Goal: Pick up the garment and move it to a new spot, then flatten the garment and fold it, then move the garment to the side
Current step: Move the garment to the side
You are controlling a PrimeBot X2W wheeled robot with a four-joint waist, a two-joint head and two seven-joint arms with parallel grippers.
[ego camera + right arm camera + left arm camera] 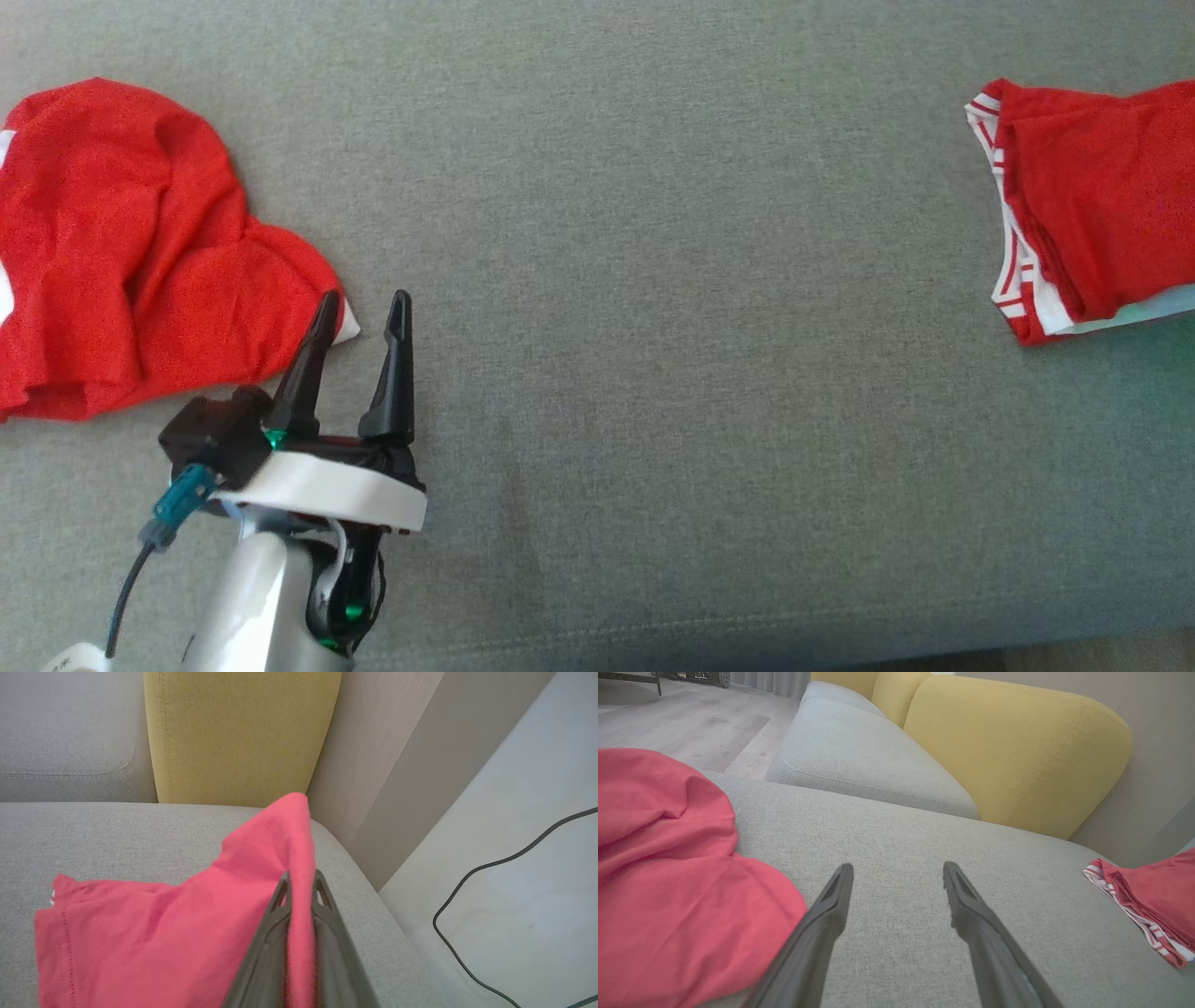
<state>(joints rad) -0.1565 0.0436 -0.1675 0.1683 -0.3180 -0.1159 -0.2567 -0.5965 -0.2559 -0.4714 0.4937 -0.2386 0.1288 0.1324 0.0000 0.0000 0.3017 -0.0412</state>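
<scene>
The left gripper (365,301) hangs open and empty by a crumpled shirt (121,243) at the left edge of the sofa (653,373). The right gripper (302,874) pinches the folded shirt (163,933) at the right edge, likely to move it aside.

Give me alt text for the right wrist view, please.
The right gripper is shut on a fold of the red garment, held up off the grey sofa seat. A yellow back cushion stands behind; a black cable hangs in front of the pale wall at right.
</scene>
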